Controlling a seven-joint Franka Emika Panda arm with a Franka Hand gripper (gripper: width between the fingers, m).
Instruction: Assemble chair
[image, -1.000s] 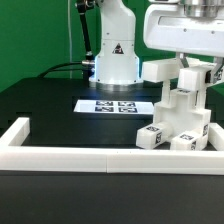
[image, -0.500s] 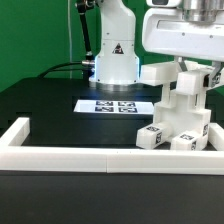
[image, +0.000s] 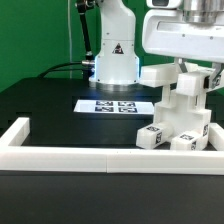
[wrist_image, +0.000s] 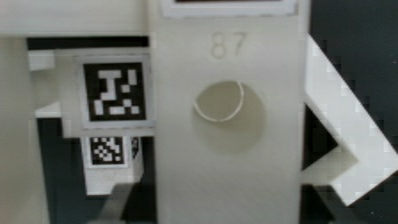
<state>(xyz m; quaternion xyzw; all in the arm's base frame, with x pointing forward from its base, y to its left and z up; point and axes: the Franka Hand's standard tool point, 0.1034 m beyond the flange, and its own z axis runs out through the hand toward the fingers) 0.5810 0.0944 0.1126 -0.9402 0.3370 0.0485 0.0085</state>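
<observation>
White chair (image: 183, 122) | tipped over near border rail (image: 100, 158) | jaws clamped on it

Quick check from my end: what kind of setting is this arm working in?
Most likely a robotics lab bench: a black table fenced by a white rail, a marker board of printed tags, and tagged white chair parts.
</observation>
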